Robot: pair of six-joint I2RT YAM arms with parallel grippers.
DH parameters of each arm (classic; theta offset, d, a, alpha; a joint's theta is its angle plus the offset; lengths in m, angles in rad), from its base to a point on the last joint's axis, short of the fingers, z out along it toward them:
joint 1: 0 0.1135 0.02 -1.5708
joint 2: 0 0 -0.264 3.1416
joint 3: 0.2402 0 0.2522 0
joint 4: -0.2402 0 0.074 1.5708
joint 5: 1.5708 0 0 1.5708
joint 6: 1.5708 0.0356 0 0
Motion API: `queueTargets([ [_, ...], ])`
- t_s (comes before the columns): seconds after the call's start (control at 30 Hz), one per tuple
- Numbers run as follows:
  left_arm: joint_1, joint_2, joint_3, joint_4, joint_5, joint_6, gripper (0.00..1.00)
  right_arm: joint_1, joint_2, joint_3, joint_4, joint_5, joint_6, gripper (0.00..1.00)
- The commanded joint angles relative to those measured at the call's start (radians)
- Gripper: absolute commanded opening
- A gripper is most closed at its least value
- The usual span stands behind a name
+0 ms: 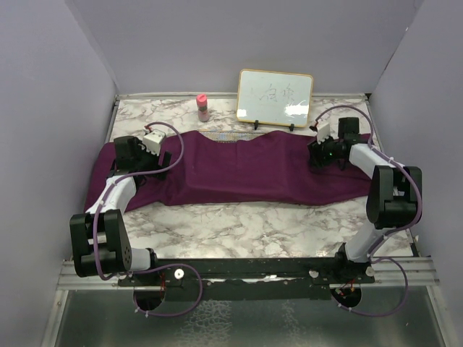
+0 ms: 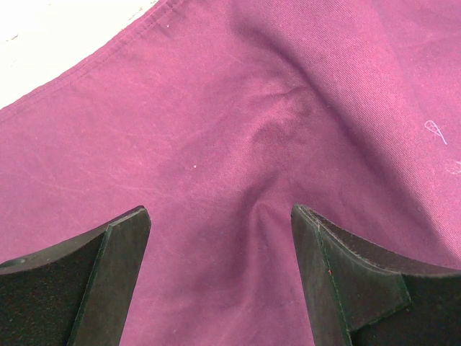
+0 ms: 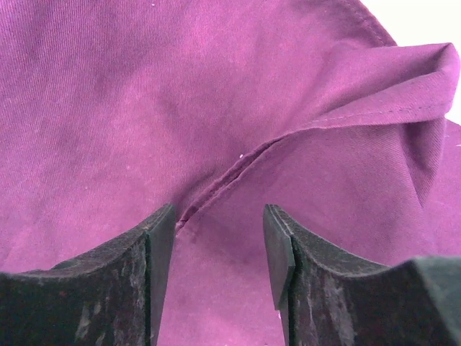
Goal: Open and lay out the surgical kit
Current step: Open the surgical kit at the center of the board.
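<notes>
At the cloth's 12 o'clock, a framed whiteboard [image 1: 275,98] stands propped on small feet with faint writing on it, and at 11 o'clock a small pink-capped bottle [image 1: 203,107] stands upright near the cloth's far edge. Neither one touches the arms. Purple cables loop around both arms.

The table [image 1: 246,231] is white marble veined in grey. Plain pale walls [image 1: 217,36] close it in on three sides, and a metal rail [image 1: 246,271] runs along the 6 o'clock edge, where the arm bases sit.

The surgical kit's dark purple cloth wrap [image 1: 253,170] lies in a long band across the middle of the table from 9 to 3 o'clock. It is closed over whatever is under it, so we cannot see the contents. The weave is a fine twill with stitched hems, rumpled into soft ridges.

The left gripper [image 2: 220,210] hangs at the 9 o'clock end. Its black, matte jaws are spread wide over a gentle wrinkle and hold nothing. The right gripper [image 3: 218,209] is at the 3 o'clock end. Its jaws are parted to either side of a hemmed fold [image 3: 302,130] that curls up toward 2 o'clock, and they are not pinching it.
</notes>
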Motion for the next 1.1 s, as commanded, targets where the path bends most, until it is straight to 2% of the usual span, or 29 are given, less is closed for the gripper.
queueTargets([
  [0.0, -0.007, -0.014, -0.002, 0.014, -0.001, 0.009, 0.82, 0.019, 0.023, -0.018, 0.041, 0.046, 0.002, 0.55],
  [0.2, -0.007, -0.010, -0.002, 0.015, 0.000, 0.012, 0.82, 0.027, 0.028, -0.037, 0.041, 0.056, -0.003, 0.63],
  [0.43, -0.007, -0.012, -0.003, 0.016, 0.001, 0.011, 0.82, 0.032, 0.038, -0.074, 0.089, 0.151, -0.012, 0.64],
  [0.77, -0.008, -0.012, -0.005, 0.016, -0.002, 0.012, 0.82, 0.032, 0.045, -0.095, 0.132, 0.251, -0.025, 0.56],
  [0.93, -0.007, -0.013, -0.007, 0.015, -0.002, 0.015, 0.82, 0.032, 0.039, -0.082, 0.134, 0.289, -0.026, 0.43],
  [1.07, -0.007, -0.013, -0.007, 0.015, -0.002, 0.016, 0.82, 0.030, 0.026, -0.060, 0.129, 0.315, -0.020, 0.36],
])
